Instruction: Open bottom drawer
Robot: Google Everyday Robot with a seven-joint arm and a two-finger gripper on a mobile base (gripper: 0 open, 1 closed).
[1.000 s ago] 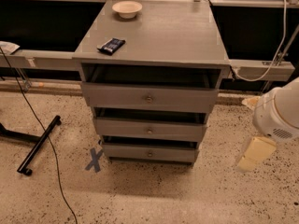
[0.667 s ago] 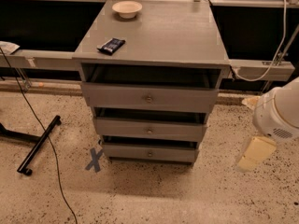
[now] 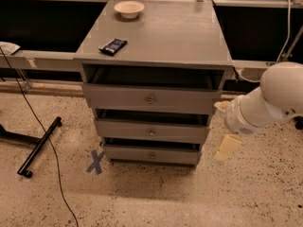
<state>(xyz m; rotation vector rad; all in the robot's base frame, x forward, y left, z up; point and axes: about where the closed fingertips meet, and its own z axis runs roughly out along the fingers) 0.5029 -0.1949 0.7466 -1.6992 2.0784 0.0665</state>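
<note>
Bottom drawer sits lowest in the cabinet, with speckled floor spreading at its 6 o'clock. Gripper hangs at its 3 o'clock, just beside the cabinet's right edge and apart from the knob. The arm angles down-left. The grip is released, not clenched.

The cabinet top bears a bowl and dark packet; the claw hangs beside it.

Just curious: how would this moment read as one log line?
bottom drawer: knob untouched | hand: low, right of cabinet, touching nothing
</note>
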